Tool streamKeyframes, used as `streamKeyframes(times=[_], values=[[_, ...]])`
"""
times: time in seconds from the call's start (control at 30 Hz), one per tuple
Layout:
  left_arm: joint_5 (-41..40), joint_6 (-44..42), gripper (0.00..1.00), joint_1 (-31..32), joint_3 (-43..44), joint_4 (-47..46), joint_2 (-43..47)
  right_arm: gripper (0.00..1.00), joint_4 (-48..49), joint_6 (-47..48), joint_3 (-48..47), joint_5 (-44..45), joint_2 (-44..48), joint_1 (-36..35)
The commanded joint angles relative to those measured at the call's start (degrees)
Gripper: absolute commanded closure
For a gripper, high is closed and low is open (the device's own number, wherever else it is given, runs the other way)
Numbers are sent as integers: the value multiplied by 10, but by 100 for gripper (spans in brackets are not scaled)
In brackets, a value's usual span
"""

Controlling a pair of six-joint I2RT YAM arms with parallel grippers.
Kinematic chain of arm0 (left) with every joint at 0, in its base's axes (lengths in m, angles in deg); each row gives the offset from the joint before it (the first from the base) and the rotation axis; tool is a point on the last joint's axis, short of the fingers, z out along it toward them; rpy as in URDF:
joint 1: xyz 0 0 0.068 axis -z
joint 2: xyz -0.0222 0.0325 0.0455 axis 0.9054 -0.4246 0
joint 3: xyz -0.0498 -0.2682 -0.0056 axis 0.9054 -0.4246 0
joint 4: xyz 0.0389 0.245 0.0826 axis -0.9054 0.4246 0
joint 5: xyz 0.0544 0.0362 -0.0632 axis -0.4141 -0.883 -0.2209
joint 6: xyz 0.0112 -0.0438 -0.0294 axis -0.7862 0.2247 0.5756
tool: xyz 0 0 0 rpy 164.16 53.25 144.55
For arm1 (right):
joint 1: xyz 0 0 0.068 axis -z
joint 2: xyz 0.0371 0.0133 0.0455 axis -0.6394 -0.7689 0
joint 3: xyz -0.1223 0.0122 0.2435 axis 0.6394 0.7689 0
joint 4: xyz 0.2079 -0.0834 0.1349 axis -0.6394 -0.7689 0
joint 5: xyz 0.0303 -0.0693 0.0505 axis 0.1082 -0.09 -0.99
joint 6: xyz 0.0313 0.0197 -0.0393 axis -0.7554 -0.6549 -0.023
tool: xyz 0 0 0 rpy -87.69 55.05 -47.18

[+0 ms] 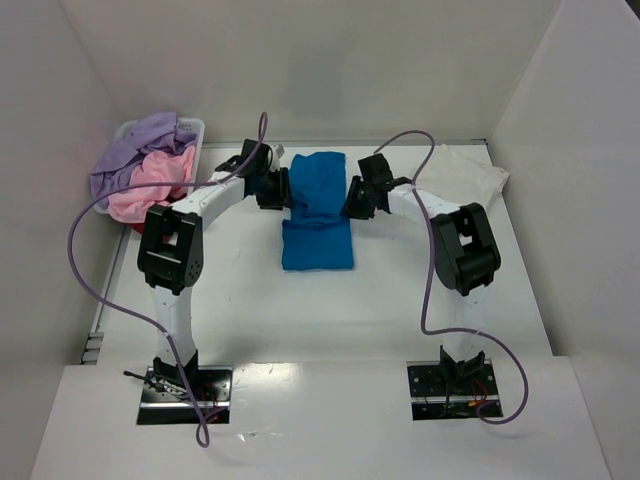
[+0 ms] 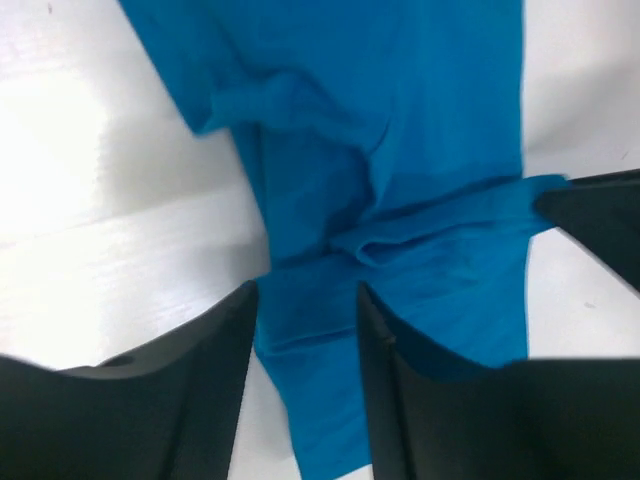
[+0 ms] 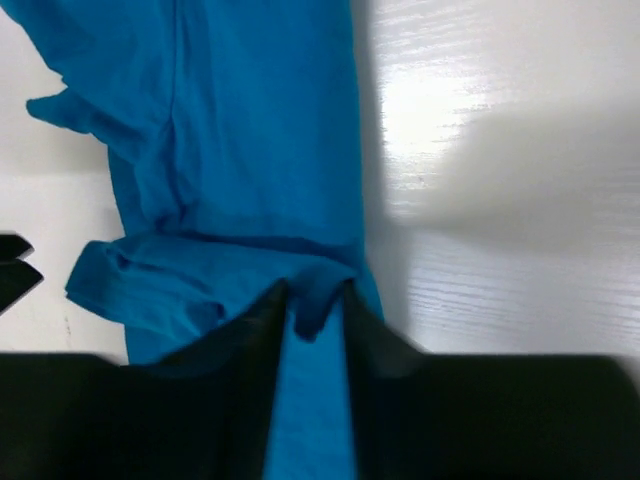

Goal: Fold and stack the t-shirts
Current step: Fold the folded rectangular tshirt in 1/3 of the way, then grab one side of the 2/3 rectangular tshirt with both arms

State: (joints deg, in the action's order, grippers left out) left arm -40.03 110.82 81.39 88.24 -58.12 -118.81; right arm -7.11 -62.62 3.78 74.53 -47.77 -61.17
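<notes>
Midway across the bench [image 1: 330,310] the bright blue shirt [image 1: 317,215] lies as a long strip, its near half flat and square, its far half narrower and rumpled. At its left edge the left jaws stand parted, holding nothing, with cloth lying flat beneath them. At its right edge the right jaws are only narrowly apart, a small tuft of hem between their tips; whether they pinch it cannot be told. The step looks like setting a cross fold. To do it well, both sides should lift straight up together so no hem drags. A lavender shirt [image 1: 140,150] and a pink shirt [image 1: 150,185] fill the basket [image 1: 126,128] at far left.
</notes>
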Motion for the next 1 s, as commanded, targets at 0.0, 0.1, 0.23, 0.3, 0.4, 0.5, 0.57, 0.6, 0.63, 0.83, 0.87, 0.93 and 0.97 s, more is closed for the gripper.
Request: streamKeyframes(times=[0.0, 0.1, 0.23, 0.3, 0.4, 0.5, 0.57, 0.6, 0.63, 0.83, 0.87, 0.93, 0.97], values=[[28, -33, 46, -2, 36, 13, -15, 61, 19, 20, -44, -2, -9, 5], [19, -40, 29, -7, 26, 5, 10, 48, 19, 25, -38, 12, 13, 5], [25, -47, 21, -13, 0, 0, 60, 40, 24, 31, -32, 18, 82, 11], [48, -60, 21, -13, -21, -6, 90, 40, 24, 31, -19, 18, 105, 11], [76, -60, 21, -13, -70, -18, 133, 53, 41, 25, 15, -1, 147, 11], [84, -49, 21, 3, -116, -37, 168, 63, 53, 25, 57, -24, 170, 11], [111, -49, 21, 8, -148, -32, 182, 60, 53, 25, 75, -54, 170, 11], [112, -49, 20, 22, -156, -24, 187, 54, 39, 25, 95, -54, 176, 11], [106, -49, 18, 22, -167, -18, 193, 48, 25, 32, 106, -46, 184, -1], [60, -11, 10, 44, -278, -12, 238, 28, 13, 19, 220, -20, 243, -9], [50, -5, 10, 44, -288, -7, 246, 28, 13, 14, 232, -20, 250, -15], [26, 14, 10, 50, -308, -7, 253, 28, 19, 7, 265, -14, 265, -21], [18, 21, 10, 56, -324, -7, 259, 28, 25, 7, 274, -14, 266, -28]])
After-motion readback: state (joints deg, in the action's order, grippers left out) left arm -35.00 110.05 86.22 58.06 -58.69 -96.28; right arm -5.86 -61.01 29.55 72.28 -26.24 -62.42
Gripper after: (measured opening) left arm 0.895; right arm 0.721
